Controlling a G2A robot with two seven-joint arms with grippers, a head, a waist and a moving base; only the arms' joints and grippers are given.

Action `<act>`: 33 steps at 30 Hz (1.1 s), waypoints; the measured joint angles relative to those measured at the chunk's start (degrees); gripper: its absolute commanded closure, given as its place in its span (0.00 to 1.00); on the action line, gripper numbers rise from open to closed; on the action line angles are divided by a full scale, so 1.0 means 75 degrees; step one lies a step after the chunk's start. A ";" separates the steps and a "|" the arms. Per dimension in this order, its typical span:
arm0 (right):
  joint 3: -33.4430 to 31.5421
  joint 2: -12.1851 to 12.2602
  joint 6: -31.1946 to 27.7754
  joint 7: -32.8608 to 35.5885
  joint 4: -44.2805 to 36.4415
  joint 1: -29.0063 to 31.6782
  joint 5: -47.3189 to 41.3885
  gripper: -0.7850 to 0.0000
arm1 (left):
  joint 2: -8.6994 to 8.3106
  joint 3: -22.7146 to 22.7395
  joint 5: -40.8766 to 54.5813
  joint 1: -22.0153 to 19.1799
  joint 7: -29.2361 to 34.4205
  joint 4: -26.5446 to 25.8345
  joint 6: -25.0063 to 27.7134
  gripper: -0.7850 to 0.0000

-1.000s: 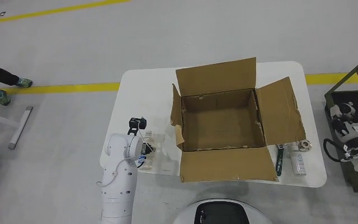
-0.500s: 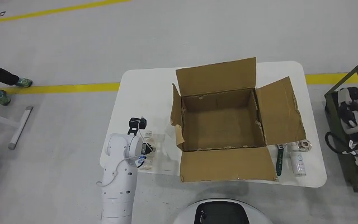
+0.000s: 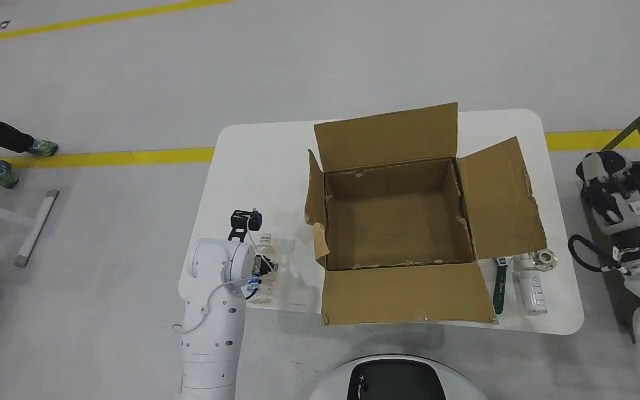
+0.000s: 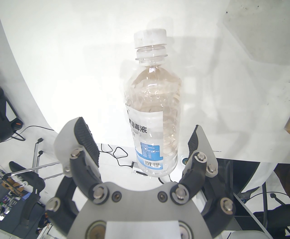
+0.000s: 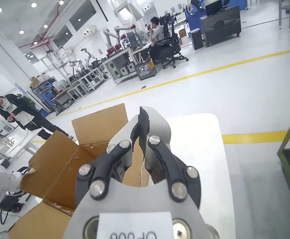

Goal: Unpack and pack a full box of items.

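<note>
Left arm unmoved over the last second: left gripper [image 4: 138,126] spread wide around the bottle [image 4: 154,108], lying lower left in top view, not yet clamped. Right gripper [image 5: 141,120], pinched together and empty, drifted at right edge. Box [image 3: 385,135] mid-frame is empty, so packing probably starts here.

Even, diffuse overhead light fills the top view. The flaps of the cardboard box [image 3: 400,215] throw only thin, soft shadows onto the white surface [image 3: 265,160], and the inside of the box is a shade darker along its walls. In the left wrist view the surface glares almost to plain white. The clear bottle [image 4: 154,117] carries small highlights, with faint pale shadows beside it, and the wide lens bows the surface's edge. In the right wrist view round ceiling lamps [image 5: 34,5] shine over a bright, pale floor [image 5: 226,90].
</note>
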State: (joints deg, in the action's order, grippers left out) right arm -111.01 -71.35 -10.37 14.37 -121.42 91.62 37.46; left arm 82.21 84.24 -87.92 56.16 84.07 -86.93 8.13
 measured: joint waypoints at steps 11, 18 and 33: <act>0.0123 0.0035 0.0215 0.0099 0.0151 -0.0168 0.0179 1.00 | -0.0036 0.0115 0.0574 -0.0072 -0.0112 0.0313 -0.0348 0.00; 0.0137 0.0042 0.0294 0.0120 0.0201 -0.0254 -0.0189 1.00 | -0.0080 0.0087 0.0709 -0.0247 0.0051 0.0752 -0.0275 0.00; 0.0130 0.0063 0.0541 0.0138 0.0164 -0.0121 -0.0244 1.00 | -0.0181 0.0131 0.1290 -0.0390 0.0180 0.1214 -0.0262 1.00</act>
State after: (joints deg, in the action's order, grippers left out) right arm -110.03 -70.87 -6.31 15.40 -120.18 90.71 35.63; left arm 80.85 85.22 -78.25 53.23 85.42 -77.82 6.16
